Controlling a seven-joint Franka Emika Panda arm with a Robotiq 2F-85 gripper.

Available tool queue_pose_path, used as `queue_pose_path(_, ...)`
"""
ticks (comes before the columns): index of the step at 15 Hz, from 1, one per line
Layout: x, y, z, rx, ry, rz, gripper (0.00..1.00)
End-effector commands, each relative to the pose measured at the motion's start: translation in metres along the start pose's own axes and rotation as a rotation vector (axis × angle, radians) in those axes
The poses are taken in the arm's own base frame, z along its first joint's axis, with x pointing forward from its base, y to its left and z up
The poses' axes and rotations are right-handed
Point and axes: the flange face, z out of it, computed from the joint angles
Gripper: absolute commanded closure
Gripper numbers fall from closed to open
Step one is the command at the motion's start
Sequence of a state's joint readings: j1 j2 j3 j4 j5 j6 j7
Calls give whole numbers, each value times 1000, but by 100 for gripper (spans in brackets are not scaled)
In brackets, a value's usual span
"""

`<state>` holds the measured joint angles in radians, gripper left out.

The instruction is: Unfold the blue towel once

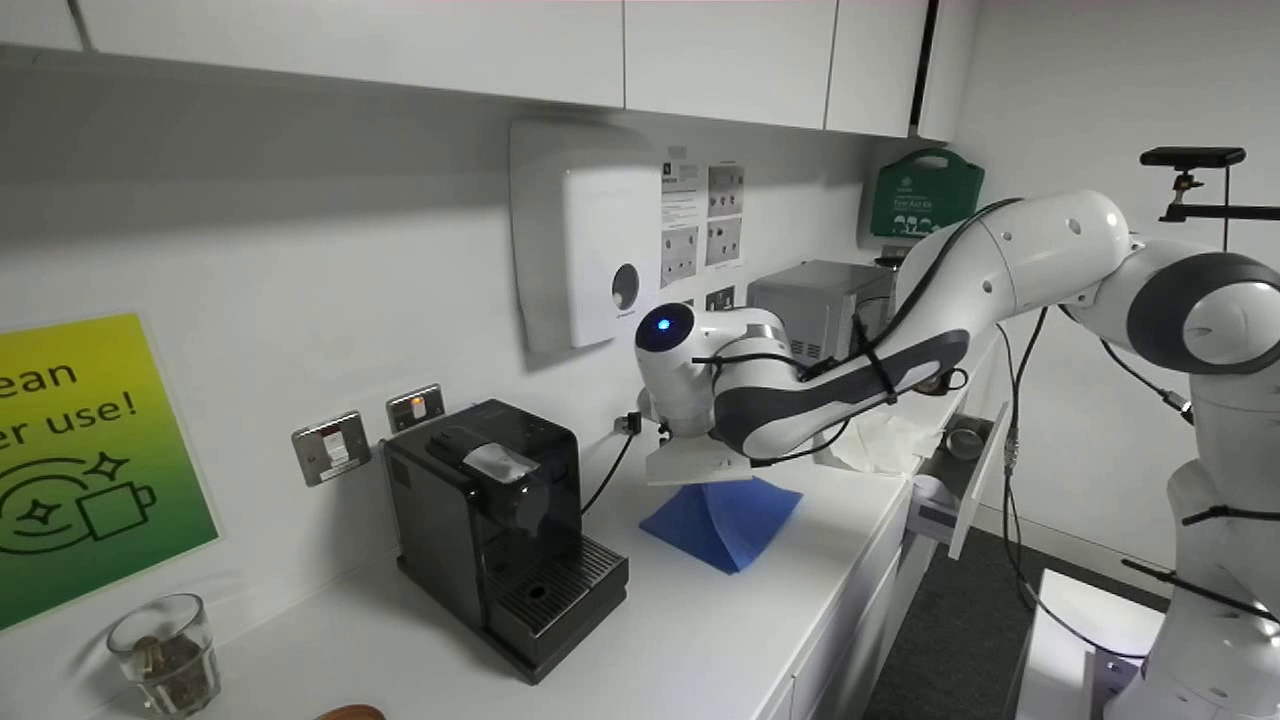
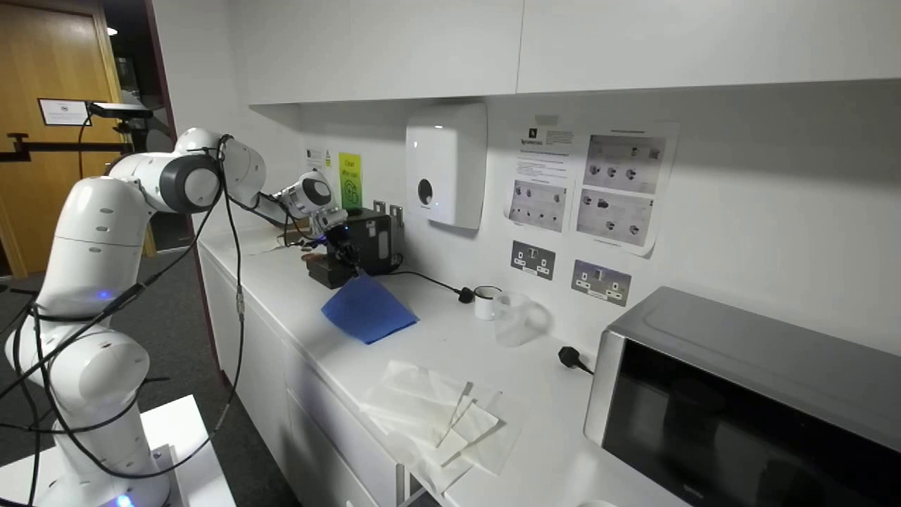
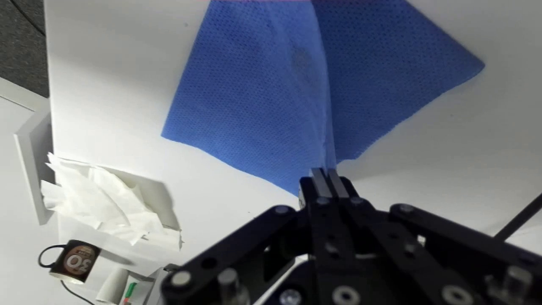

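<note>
Towel in tool, perhaps coins in glass

Black coffee machine, 2 wall switches, white dispenser, silver microwave, loose papers on white counter

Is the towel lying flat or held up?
Partly held up: the shut gripper pinches the towel, which peaks there and slopes down on both sides.

One blue towel, one hand, one coffee machine, one microwave, one wall dispenser, two black plugs
</note>
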<state>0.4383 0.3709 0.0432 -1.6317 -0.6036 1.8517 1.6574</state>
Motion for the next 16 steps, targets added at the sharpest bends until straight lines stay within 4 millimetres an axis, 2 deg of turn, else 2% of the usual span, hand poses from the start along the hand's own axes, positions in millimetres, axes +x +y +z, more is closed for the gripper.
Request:
queue_pose_path(1,-8,38,-17,-37,52,81,100)
queue_pose_path(9,-3,90,-24,-65,72,255,100)
queue_pose_path(16,-23,116,-29,-68,85,409,100)
